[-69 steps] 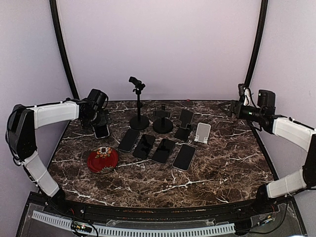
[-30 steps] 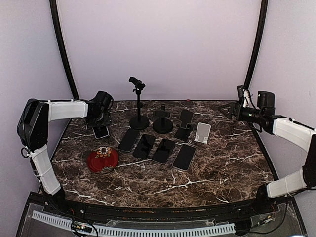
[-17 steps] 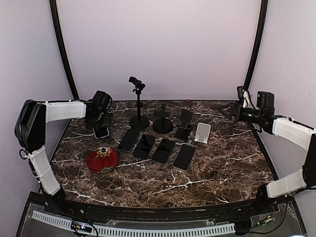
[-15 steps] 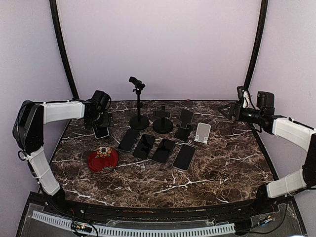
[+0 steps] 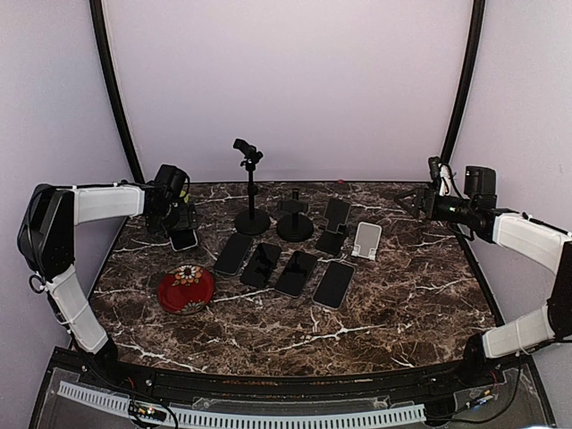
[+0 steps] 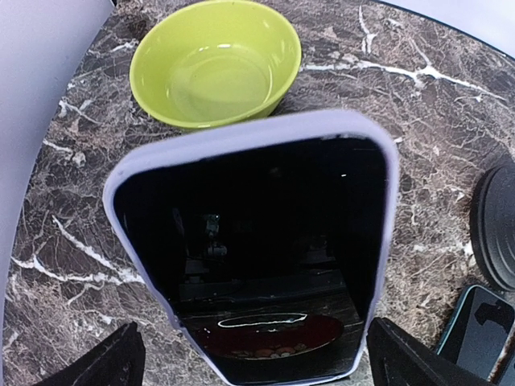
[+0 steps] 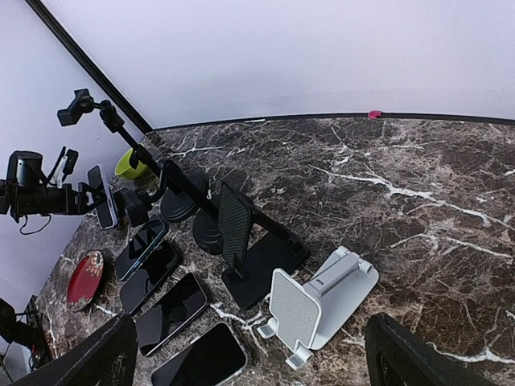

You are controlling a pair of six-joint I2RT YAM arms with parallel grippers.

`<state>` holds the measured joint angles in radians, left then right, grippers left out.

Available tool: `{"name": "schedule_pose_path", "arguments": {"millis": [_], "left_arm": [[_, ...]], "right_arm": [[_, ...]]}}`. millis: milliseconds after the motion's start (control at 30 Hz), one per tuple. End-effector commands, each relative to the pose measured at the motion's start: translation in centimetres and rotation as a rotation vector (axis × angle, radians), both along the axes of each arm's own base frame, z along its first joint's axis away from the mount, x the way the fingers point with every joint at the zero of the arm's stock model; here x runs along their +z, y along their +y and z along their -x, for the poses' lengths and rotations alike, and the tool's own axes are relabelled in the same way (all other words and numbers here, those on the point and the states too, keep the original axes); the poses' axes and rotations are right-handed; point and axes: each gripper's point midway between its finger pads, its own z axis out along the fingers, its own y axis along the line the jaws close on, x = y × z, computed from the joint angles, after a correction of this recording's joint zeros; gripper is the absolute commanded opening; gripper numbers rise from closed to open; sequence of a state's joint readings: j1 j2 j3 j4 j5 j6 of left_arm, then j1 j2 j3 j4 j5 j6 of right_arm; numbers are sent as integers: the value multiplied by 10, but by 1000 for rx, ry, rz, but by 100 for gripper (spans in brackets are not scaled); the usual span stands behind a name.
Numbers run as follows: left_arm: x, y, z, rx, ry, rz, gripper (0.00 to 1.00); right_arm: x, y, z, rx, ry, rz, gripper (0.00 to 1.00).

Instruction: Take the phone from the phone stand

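Top view, left gripper: hanging wide open right by the phone, gripping nothing.
Top view, phone: standing propped near the red plate, on its back-wall side; its prop is too small to make out.
Top view, right gripper: gaping empty in the air, far across the table from the red plate.
Left wrist, fingers: sitting clear of the phone's two edges.
Right wrist, phone: standing upright beyond the red plate.
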<state>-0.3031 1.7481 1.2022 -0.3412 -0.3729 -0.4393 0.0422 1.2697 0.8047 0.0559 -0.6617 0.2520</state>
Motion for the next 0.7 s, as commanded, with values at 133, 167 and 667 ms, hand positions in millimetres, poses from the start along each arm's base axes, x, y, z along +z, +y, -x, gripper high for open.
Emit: {"name": "schedule_pose_path", "arguments": {"millis": [133,167,667], "left_arm": [[-4,-8,-8,-62,-25,45,99],[-6,-8,-9,-60,-23,49,99],[-18,-6,-21,-35,1,25,91]], "right_arm": [[4,2,-2,18,-26,0,99],[4,2,-2,19,-26,0,99],[1,3,-2,20,-18,-1,99]]}}
